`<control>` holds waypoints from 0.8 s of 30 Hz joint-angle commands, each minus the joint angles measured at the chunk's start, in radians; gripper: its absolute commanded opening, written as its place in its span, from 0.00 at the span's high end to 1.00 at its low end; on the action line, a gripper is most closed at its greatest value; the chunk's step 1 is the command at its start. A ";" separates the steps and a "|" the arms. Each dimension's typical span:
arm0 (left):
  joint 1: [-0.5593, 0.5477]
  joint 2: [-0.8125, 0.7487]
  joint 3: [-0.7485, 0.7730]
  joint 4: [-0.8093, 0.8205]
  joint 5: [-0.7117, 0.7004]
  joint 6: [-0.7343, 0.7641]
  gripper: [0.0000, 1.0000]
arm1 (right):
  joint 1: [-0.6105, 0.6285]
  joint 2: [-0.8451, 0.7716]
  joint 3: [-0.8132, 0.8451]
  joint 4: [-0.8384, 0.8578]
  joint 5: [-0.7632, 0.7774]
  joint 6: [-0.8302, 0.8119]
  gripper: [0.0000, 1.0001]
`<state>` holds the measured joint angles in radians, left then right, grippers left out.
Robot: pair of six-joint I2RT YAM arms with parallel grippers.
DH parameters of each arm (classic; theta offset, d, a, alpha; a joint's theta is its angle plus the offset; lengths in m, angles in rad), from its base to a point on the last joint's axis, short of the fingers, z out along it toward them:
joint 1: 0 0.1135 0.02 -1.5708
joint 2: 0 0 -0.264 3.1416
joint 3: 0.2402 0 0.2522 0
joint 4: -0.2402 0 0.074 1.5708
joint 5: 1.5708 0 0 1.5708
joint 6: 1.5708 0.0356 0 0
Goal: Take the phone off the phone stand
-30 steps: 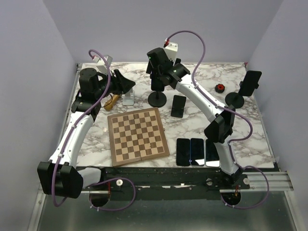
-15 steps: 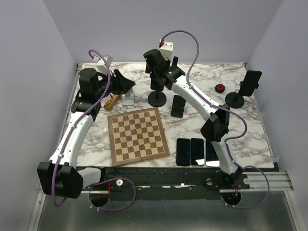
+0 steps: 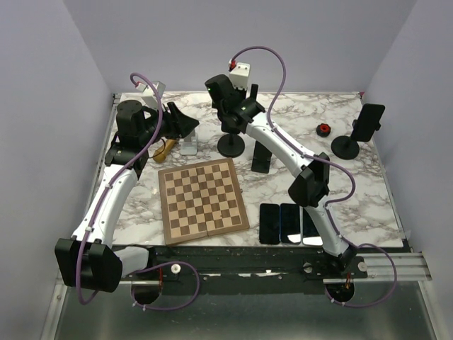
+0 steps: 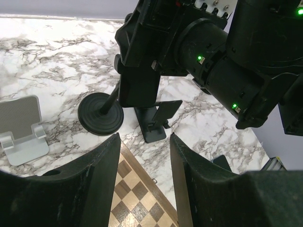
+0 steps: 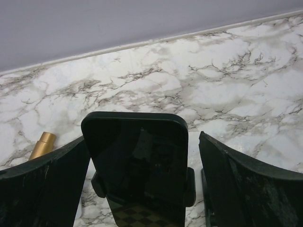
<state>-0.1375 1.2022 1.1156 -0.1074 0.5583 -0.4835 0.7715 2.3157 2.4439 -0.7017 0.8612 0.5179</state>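
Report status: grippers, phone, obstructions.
Right gripper open, straddling phone. Left gripper open, empty. Phone upright on stand, ungripped. No obstruction seen.

Black phone, white marble table (grey-veined), brown checkered chessboard

The phone is a black slab with rounded corners and a dark, glossy face. It stands upright, held in the phone stand by small black clips on both sides of its lower part. The stand is black, with a flat round base and a thin stem. It sits on the marble worktop, at the far middle, just beyond the chessboard.
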 commanded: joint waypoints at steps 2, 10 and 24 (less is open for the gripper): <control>0.004 -0.006 -0.010 0.002 0.000 -0.003 0.46 | 0.013 0.040 0.051 -0.046 0.076 0.003 0.01; 0.004 0.000 -0.008 0.000 0.002 -0.003 0.46 | 0.013 0.045 0.050 -0.030 0.062 -0.001 0.09; 0.004 0.007 -0.008 -0.001 0.003 -0.003 0.46 | 0.012 0.066 0.062 0.009 0.031 -0.042 0.09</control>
<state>-0.1375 1.2064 1.1156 -0.1074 0.5583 -0.4835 0.7776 2.3539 2.4695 -0.7109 0.8848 0.4988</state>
